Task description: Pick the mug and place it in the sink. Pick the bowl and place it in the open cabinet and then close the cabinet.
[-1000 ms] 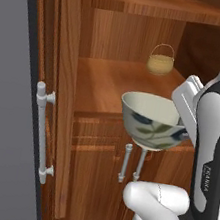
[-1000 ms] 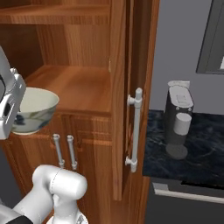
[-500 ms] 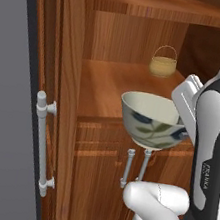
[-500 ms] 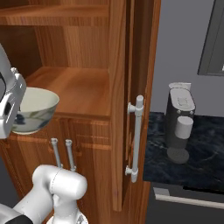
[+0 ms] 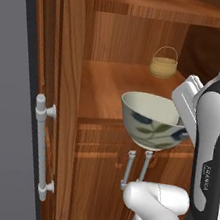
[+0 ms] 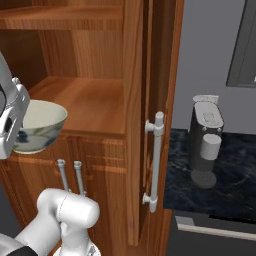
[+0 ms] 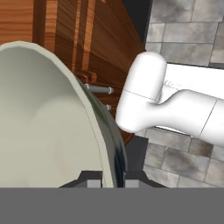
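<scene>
One bowl (image 5: 152, 120) is pinched by its rim in the gripper (image 7: 113, 179), jaws narrowed on either side of the wall, and hangs upright in front of the open cabinet (image 5: 119, 37), level with the edge of its lower shelf (image 6: 90, 102) and above the two bar handles of the lower cupboard (image 5: 135, 169). A small woven basket (image 5: 164, 63) stands at the back of that shelf, well apart from the bowl, with bare wood between them. Both doors stand swung out, left door (image 5: 49, 122) and right door (image 6: 150, 120), and a coffee machine (image 6: 206, 140) sits on the dark counter (image 6: 227, 180) beyond the right door.

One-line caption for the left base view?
End effector holds the patterned bowl before the open cabinet's shelf, small basket at the back.
</scene>
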{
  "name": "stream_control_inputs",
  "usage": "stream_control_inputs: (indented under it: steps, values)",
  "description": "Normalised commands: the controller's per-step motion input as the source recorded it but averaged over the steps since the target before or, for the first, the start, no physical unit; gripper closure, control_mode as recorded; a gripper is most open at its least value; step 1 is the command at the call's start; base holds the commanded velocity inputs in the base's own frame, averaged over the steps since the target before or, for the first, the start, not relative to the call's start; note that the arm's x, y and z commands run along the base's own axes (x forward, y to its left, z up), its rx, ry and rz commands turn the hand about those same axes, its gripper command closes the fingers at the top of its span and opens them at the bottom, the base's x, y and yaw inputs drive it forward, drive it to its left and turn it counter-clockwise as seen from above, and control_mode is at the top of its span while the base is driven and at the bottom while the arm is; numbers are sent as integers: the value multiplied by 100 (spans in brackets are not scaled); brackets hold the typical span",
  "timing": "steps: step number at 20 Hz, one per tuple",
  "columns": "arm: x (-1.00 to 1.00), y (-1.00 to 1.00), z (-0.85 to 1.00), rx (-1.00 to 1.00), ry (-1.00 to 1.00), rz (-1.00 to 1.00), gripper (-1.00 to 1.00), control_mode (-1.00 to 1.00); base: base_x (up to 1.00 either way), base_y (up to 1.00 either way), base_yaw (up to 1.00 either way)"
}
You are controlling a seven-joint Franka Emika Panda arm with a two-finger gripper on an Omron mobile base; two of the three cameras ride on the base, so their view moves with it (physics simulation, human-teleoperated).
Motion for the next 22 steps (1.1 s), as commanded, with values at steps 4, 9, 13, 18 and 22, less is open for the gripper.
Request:
stream_control_inputs:
  steps: [4, 9, 13, 18, 22]
  values:
    - [0, 0, 0, 0, 0, 0, 100, 100, 36, -3, 0]
    - [0, 0, 0, 0, 0, 0, 100, 100, 22, 0, 0]
    - [0, 0, 0, 0, 0, 0, 100, 100, 0, 0, 0]
    - [0, 0, 0, 0, 0, 0, 100, 100, 0, -2, 0]
    - [0, 0, 0, 0, 0, 0, 100, 100, 1, -2, -1]
